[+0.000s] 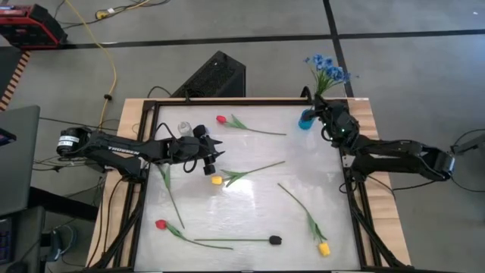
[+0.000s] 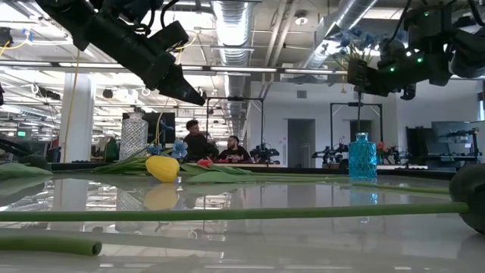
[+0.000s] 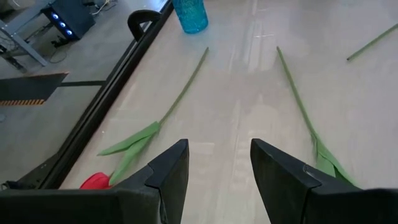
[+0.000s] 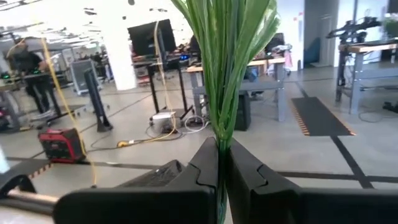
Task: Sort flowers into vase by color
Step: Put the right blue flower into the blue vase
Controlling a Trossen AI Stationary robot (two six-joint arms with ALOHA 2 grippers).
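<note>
1. Two pincers, operator: your right pincer (image 1: 324, 114) is clamped on the blue sprigs (image 1: 327, 70) above the blue vase (image 1: 305, 120), at the tabletop's (image 1: 250, 212) far right corner.
2. Your left pincer (image 1: 215, 144) hangs with fingers apart over the left-centre of the tabletop, beside a yellow tulip (image 1: 217, 180).

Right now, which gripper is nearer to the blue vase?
Right. The right gripper holds the blue sprigs beside the blue vase; the left gripper hovers open far across the table.

A red generator (image 1: 26, 30) and yellow cable (image 1: 112, 64) lie on the floor beyond the table (image 1: 250, 220).
</note>
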